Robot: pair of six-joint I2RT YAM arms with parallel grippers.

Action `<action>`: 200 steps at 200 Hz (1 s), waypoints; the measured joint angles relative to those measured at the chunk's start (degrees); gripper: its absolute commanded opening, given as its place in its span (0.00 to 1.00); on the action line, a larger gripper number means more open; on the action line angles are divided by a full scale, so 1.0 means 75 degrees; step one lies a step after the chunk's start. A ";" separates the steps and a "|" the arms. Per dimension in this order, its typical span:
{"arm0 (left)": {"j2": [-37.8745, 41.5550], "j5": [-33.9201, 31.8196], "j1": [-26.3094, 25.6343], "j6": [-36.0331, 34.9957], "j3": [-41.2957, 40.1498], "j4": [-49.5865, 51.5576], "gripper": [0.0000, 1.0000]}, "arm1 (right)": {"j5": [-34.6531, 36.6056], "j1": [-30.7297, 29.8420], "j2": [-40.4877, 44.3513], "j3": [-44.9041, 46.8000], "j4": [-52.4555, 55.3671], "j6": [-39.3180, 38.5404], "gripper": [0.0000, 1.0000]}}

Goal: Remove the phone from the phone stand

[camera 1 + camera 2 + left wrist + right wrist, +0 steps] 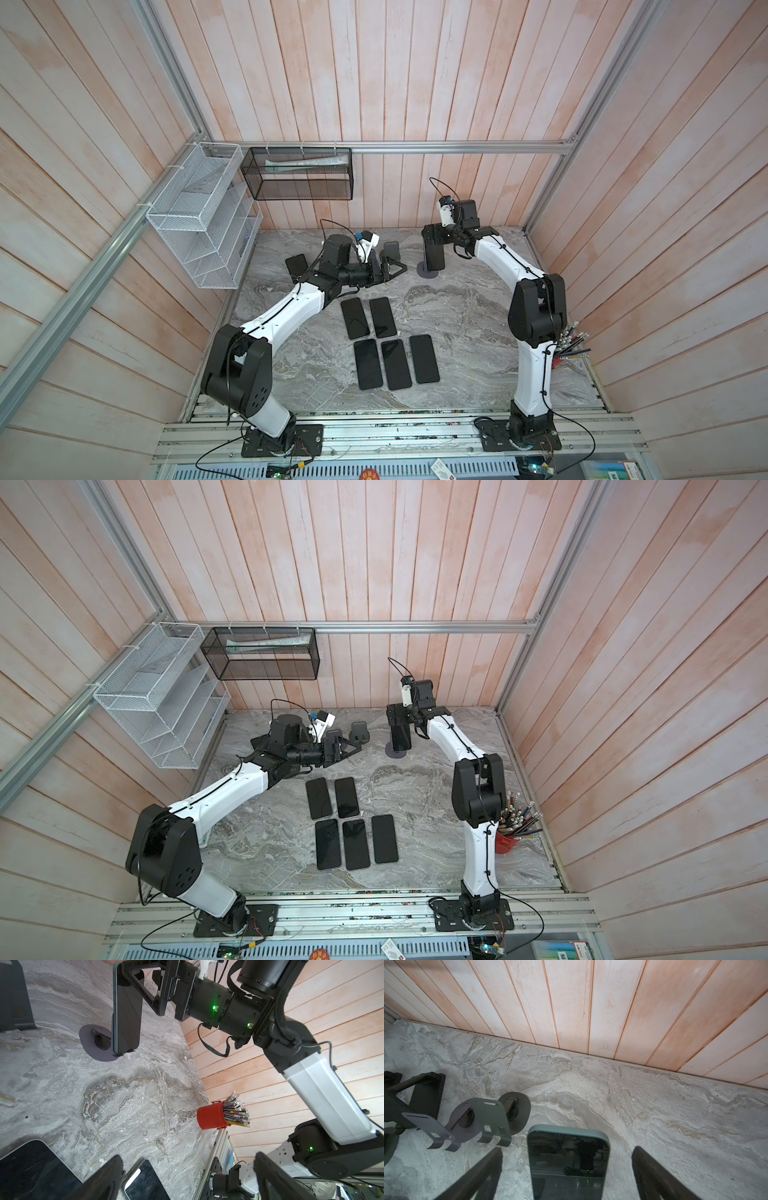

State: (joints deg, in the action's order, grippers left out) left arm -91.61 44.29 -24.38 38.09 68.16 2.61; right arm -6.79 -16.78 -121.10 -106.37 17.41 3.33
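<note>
our right end effector point(566, 1169) is spread wide, one jaw on each side of the phone's point(568, 1159) upper end, with a gap showing on both sides in the right wrist view. the phone stands upright on the phone stand point(91, 1043), a round dark base on the desk point(457, 332) near the back wall; it has a glossy black screen, rounded corners and a grey-green edge. our left end effector point(392, 270) is also spread, holding nothing, well apart from the stand. five other phones point(384, 345) lie flat mid-desk.
</note>
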 measured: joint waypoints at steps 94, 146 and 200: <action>0.0000 -0.0114 0.0000 -0.0003 0.0000 0.0087 0.99 | 0.0003 -0.0023 -0.0152 -0.0219 0.0160 0.0003 0.98; -0.0003 -0.0111 0.0000 -0.0026 0.0000 0.0087 0.99 | -0.0003 -0.0047 -0.0335 -0.0379 0.0300 0.0003 0.98; 0.0000 -0.0114 0.0000 -0.0026 0.0000 0.0090 0.99 | 0.0009 -0.0058 -0.0487 -0.0568 0.0350 0.0006 0.97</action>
State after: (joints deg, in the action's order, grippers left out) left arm -91.61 43.44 -24.38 37.89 68.16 3.29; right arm -6.72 -17.21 -124.75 -110.63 20.03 3.38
